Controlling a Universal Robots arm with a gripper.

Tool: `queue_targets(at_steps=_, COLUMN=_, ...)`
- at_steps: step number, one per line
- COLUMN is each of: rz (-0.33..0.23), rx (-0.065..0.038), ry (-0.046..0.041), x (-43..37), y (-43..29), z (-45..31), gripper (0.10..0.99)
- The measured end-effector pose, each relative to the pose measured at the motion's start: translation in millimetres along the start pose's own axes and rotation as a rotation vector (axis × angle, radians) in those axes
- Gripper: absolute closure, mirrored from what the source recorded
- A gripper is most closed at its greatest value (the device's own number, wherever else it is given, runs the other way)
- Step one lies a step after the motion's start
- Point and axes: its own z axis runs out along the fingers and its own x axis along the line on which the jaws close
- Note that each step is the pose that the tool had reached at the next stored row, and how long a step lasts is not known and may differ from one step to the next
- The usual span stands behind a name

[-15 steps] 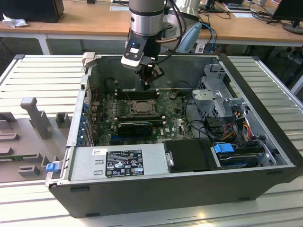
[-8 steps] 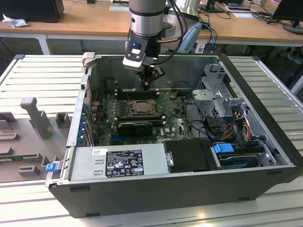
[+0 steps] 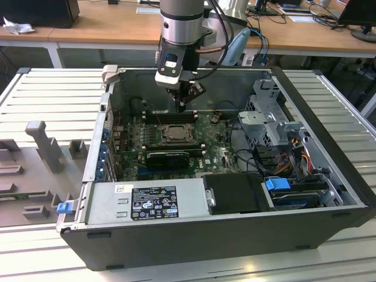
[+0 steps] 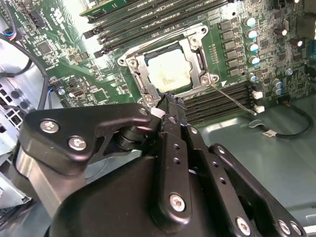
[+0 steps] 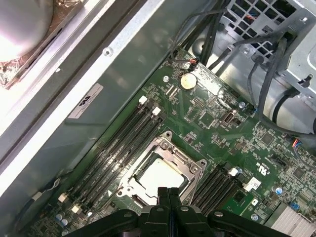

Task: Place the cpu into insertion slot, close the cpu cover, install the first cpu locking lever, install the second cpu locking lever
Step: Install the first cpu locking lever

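Note:
The cpu (image 4: pixel 169 70) lies flat in the insertion slot (image 3: pixel 157 136), its silvery top showing through the window of the cpu cover (image 4: pixel 139 74). The cover lies down over the chip, which also appears in the first wrist view (image 5: pixel 160 173) with the cover (image 5: pixel 174 152) around it. A thin locking lever (image 4: pixel 233 100) sticks out at an angle from one corner of the socket. My gripper (image 4: pixel 170 100) hovers just above the socket's edge, shut, with nothing between its fingers. From the exterior view, the gripper (image 3: pixel 184 101) hangs over the board behind the socket.
Long black memory slots (image 5: pixel 123 143) flank the socket on both sides. A memory module stands in front of it, and a power supply (image 3: pixel 147 202) stands nearer. A drive cage (image 3: pixel 276 126) and cables (image 3: pixel 294 158) fill the exterior view's right side of the case.

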Motion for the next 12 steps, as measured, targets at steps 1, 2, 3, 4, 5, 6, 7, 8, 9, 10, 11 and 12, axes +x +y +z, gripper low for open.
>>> queue_targets(at_steps=1, rz=-0.005, rx=0.000, ry=0.0003, x=0.0, y=0.0, z=0.0, gripper=0.980)
queue_targets(at_steps=2, rz=-0.018, rx=0.000, ry=0.0008, x=0.0, y=0.0, z=0.0, gripper=0.980)
queue_targets(at_steps=3, rz=-0.028, rx=0.000, ry=0.0013, x=0.0, y=0.0, z=0.0, gripper=0.980)
queue_targets(at_steps=4, rz=-0.038, rx=0.000, ry=0.0017, x=0.0, y=0.0, z=0.0, gripper=0.980)
queue_targets(at_steps=5, rz=-0.044, rx=0.000, ry=0.0020, x=0.0, y=0.0, z=0.0, gripper=0.980)
queue_targets(at_steps=6, rz=-0.050, rx=0.000, ry=0.0022, x=0.0, y=0.0, z=0.0, gripper=0.980)
queue_targets(at_steps=7, rz=-0.059, rx=0.000, ry=0.0026, x=0.0, y=0.0, z=0.0, gripper=0.980)
queue_targets(at_steps=8, rz=-0.064, rx=0.000, ry=0.0029, x=0.0, y=0.0, z=0.0, gripper=0.980)
queue_targets(at_steps=9, rz=-0.072, rx=-0.001, ry=0.0032, x=0.0, y=0.0, z=0.0, gripper=0.980)
queue_targets(at_steps=10, rz=-0.077, rx=-0.001, ry=0.0034, x=0.0, y=0.0, z=0.0, gripper=0.980)
queue_targets(at_steps=11, rz=-0.082, rx=-0.001, ry=0.0037, x=0.0, y=0.0, z=0.0, gripper=0.980)
queue_targets(at_steps=12, rz=-0.092, rx=-0.001, ry=0.0041, x=0.0, y=0.0, z=0.0, gripper=0.980)
